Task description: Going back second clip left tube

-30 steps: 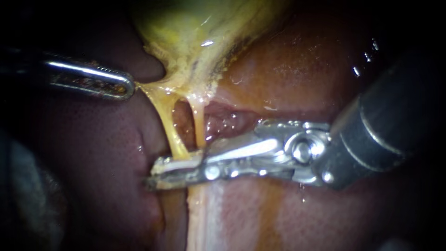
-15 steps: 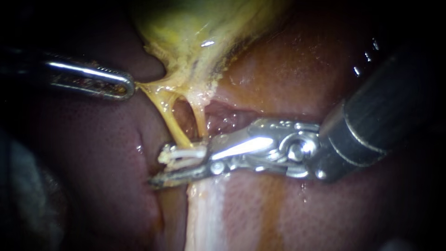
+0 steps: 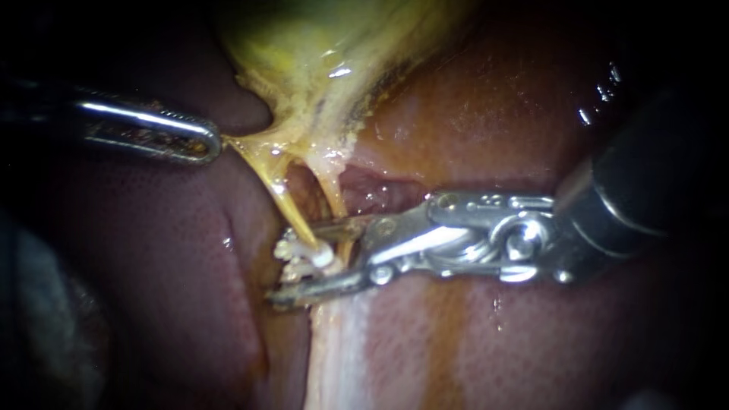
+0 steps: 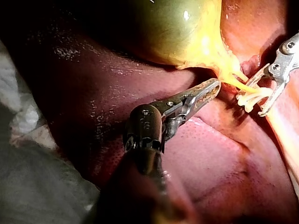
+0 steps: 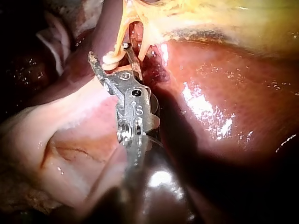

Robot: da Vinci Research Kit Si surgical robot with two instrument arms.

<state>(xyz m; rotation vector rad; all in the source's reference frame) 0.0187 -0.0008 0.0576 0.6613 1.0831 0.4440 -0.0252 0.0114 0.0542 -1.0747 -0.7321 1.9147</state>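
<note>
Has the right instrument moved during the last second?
Yes. The right instrument has shifted slightly to the right, still at the left tube; its jaws now stand open, the clip between them.

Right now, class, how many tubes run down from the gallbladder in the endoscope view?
2. The left tube runs from the gallbladder down to a clip between the open jaws of the right instrument; the right tube hangs beside it, toward that instrument's shaft. More may be hidden.
</note>
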